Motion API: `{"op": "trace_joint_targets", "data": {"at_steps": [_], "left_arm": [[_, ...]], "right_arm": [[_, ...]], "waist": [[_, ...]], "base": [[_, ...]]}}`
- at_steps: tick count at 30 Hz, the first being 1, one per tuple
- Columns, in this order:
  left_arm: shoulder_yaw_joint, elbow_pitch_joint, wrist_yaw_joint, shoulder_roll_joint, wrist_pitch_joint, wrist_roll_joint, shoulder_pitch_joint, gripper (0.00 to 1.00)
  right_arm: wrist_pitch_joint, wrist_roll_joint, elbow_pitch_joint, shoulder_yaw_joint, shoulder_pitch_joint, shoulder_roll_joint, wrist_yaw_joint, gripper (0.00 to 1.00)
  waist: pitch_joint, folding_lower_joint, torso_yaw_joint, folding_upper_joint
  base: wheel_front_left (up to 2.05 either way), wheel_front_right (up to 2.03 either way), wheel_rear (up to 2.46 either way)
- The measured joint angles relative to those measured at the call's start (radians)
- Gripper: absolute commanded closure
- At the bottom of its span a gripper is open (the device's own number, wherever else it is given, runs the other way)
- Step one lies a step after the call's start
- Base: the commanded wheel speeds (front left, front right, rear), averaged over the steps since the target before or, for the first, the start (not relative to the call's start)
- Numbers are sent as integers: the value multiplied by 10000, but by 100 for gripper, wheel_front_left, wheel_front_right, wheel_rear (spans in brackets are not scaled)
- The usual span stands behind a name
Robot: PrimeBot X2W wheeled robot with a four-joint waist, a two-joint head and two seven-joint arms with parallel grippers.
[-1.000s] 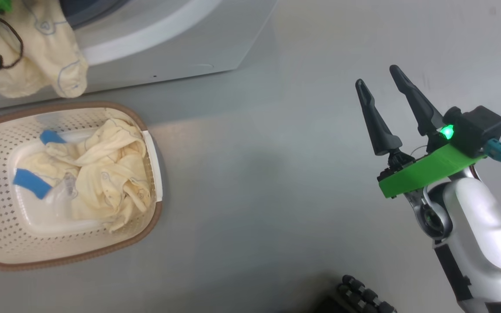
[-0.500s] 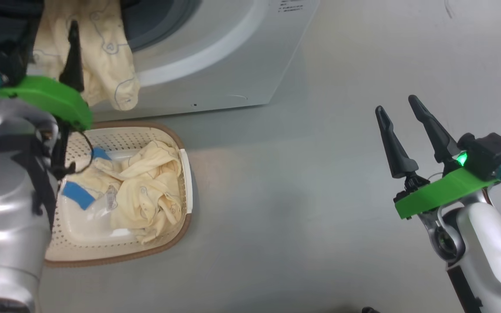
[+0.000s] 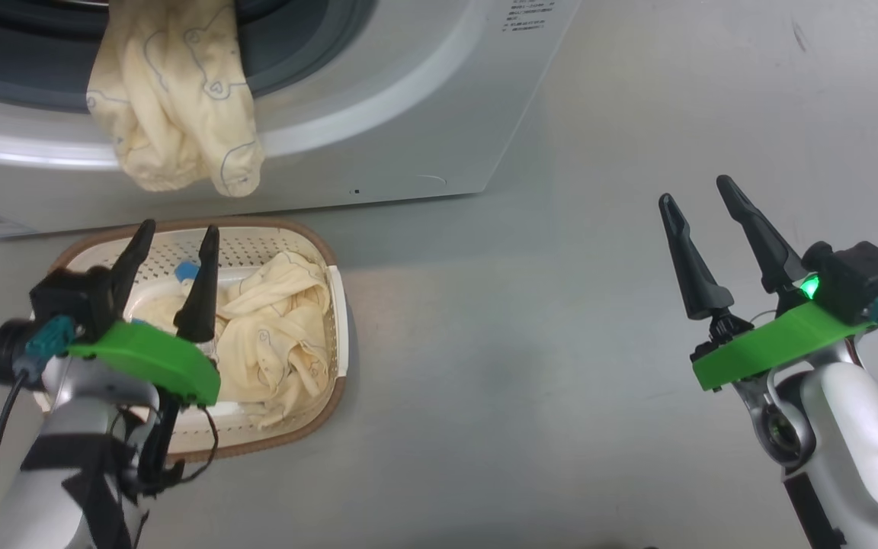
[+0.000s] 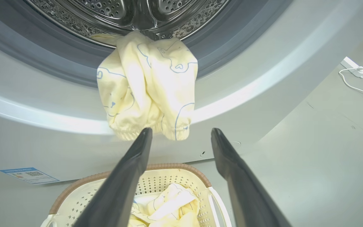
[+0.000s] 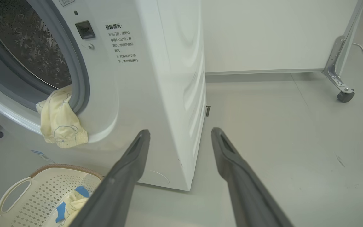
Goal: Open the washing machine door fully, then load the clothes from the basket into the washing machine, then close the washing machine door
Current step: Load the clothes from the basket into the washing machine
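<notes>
The washing machine [image 3: 408, 99] stands with its drum [image 4: 121, 12] exposed; its door is out of view. One pale yellow garment [image 3: 176, 99] hangs out over the grey seal and down the white front, seen too in the left wrist view [image 4: 146, 94] and the right wrist view [image 5: 61, 126]. More of the clothes [image 3: 271, 335] lie in the basket [image 3: 271, 229] on the floor below it. My left gripper [image 3: 179, 227] hovers over the basket's left half, open and empty, its tips [image 4: 181, 130] just under the hanging garment. My right gripper [image 3: 696, 191] is open and empty, far to the right over bare floor.
A blue label [image 4: 30, 175] is stuck low on the washer's front. A white panel on a castor [image 5: 345, 94] stands behind and to the right of the machine. A white cable and small box [image 4: 353, 67] lie on the floor.
The head view has shifted, so washer and basket sit elsewhere in the picture. My left gripper has come down from the hanging garment to over the basket. The right arm keeps its pose.
</notes>
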Motion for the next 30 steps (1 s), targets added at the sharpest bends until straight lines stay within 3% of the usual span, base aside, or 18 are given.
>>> {"op": "trace_joint_targets", "data": {"at_steps": [7,17,25,30], "left_arm": [[558,-3333,1089,422,495,-75,2425,0],[1133,-5473,2171,650,700,38,4272,0],[1256,-5687,2255,809,1166,-15,4524,0],[1074,-5001,1985,853,1517,-217,3732,0]], "right_arm": [[0,0,-54,-10,0,27,0,0],[0,0,-77,-10,-3,94,0,0],[0,2,-104,35,-20,174,0,0],[0,15,-151,104,-37,217,0,0]], "waist": [[154,0,-131,0],[172,0,-244,0],[360,0,-318,0],[594,0,-476,0]], "base": [[0,0,0],[0,0,0],[0,0,0],[0,0,0]]}}
